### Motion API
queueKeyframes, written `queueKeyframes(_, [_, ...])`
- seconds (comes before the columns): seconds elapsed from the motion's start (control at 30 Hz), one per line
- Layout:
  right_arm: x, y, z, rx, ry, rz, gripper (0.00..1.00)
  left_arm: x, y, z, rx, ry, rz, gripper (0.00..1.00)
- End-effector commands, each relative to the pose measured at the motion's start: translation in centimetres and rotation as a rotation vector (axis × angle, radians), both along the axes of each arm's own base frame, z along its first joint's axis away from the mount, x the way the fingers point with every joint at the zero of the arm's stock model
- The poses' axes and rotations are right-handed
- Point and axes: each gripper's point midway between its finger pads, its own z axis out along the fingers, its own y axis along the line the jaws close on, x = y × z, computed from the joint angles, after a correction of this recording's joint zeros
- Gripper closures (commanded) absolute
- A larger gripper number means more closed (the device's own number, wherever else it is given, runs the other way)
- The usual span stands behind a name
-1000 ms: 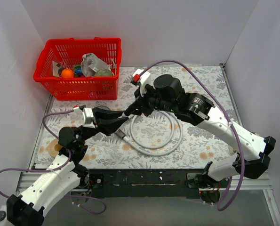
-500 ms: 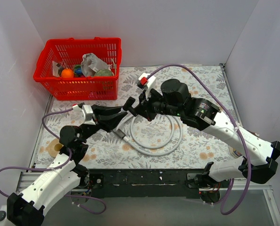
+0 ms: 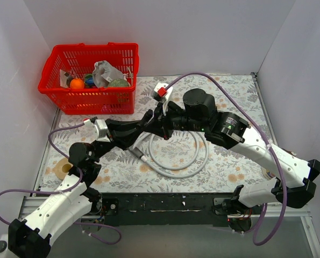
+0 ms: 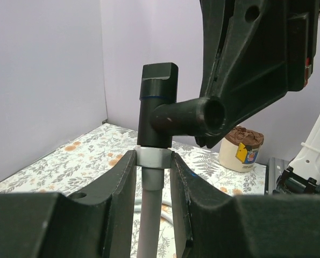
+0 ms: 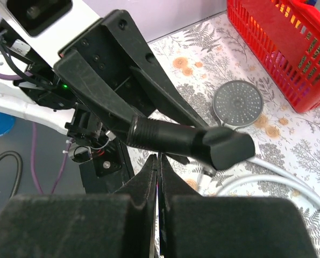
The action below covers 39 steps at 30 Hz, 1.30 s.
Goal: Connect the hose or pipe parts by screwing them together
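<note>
At the upper left of the overhead view we see a red plastic lattice basket (image 3: 90, 99) of small bright items. It stands on a table spread with a floral-print cloth (image 3: 122, 172). Toward the centre, the shower hose (image 3: 176, 169) lies in a loose whitish-grey loop on the cloth, smooth and tubular. One strand leads up to the spot just above the loop where the two black grippers meet.

In the left wrist view, the left gripper (image 4: 153, 161) has its matte black fingers (image 4: 119, 183) clamped from both sides on the hose's upright end. They hold it by the bright metal collar (image 4: 153, 157) at frame centre. Directly above the collar sits a matte black T-shaped piece (image 4: 157, 107), a squared block with a hollow round stub. We cannot tell whether it is joined to the collar. Right of centre stands a small cream tub (image 4: 240, 153) with a brown top.

In the right wrist view, the right gripper (image 5: 157, 166) at lower centre has its fingers pressed fully together on nothing, tips just beneath that stub. Further right, the shower head (image 5: 237, 102) lies face up on the cloth, a grey disc dotted with fine nozzles, near the basket.
</note>
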Motion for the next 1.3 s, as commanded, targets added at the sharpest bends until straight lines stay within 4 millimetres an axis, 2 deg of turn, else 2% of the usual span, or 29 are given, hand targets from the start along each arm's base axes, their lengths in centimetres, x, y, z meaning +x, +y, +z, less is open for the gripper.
queueKeyframes(0.0, [-0.7,1.8,4.0,0.127,-0.051,0.054,0.99,-1.2,0.5,3.5,-0.038,-0.118,-0.006,1.00])
queueKeyframes(0.23, [0.1,3.5,4.2,0.129,-0.080,0.018,0.99,-1.6,0.1,2.8,-0.011,-0.119,-0.042,1.00])
queueKeyframes(0.3, [0.5,3.6,4.9,0.133,-0.096,0.001,0.99,-2.0,-0.1,2.6,0.000,-0.121,-0.064,1.00])
queueKeyframes(0.37, [1.1,3.9,4.5,0.105,-0.098,-0.019,0.99,-2.5,-0.4,2.3,0.015,-0.123,-0.093,1.00])
queueKeyframes(0.4, [1.2,3.8,5.5,0.116,-0.112,-0.023,0.99,-2.5,-0.5,2.0,0.021,-0.118,-0.101,1.00])
queueKeyframes(0.43, [1.4,4.1,4.9,0.093,-0.107,-0.025,0.99,-2.8,-0.5,2.0,0.024,-0.124,-0.110,1.00])
queueKeyframes(0.5, [1.7,4.2,5.6,0.094,-0.123,-0.036,0.99,-3.2,-0.7,1.8,0.036,-0.129,-0.129,1.00])
queueKeyframes(0.6, [2.2,4.3,5.3,0.065,-0.130,-0.054,0.99,-3.5,-0.8,1.6,0.049,-0.131,-0.148,1.00])
queueKeyframes(0.7, [2.9,4.1,6.4,0.066,-0.171,-0.081,0.99,-4.2,-1.1,1.1,0.076,-0.127,-0.192,1.00])
queueKeyframes(0.73, [3.1,4.1,7.9,0.084,-0.209,-0.082,0.99,-4.4,-1.2,0.9,0.082,-0.121,-0.207,1.00])
queueKeyframes(0.8, [3.6,3.7,8.4,0.060,-0.221,-0.102,0.99,-4.9,-1.5,0.6,0.093,-0.097,-0.246,1.00])
queueKeyframes(0.83, [4.0,4.3,8.1,0.038,-0.239,-0.096,0.99,-5.2,-1.6,0.4,0.101,-0.088,-0.268,1.00])
queueKeyframes(0.87, [4.1,4.0,9.5,0.058,-0.264,-0.098,0.99,-5.4,-1.6,0.4,0.099,-0.079,-0.279,1.00])
queueKeyframes(0.93, [4.4,4.1,8.9,0.030,-0.263,-0.092,0.99,-5.8,-1.7,0.4,0.097,-0.039,-0.313,1.00])
queueKeyframes(1.1, [3.2,3.8,7.7,0.019,-0.235,0.008,0.99,-6.3,-2.0,0.3,0.075,0.060,-0.372,1.00])
queueKeyframes(1.27, [-0.1,2.4,7.2,0.011,-0.218,0.162,0.99,-6.0,-2.0,0.4,0.072,0.057,-0.366,1.00])
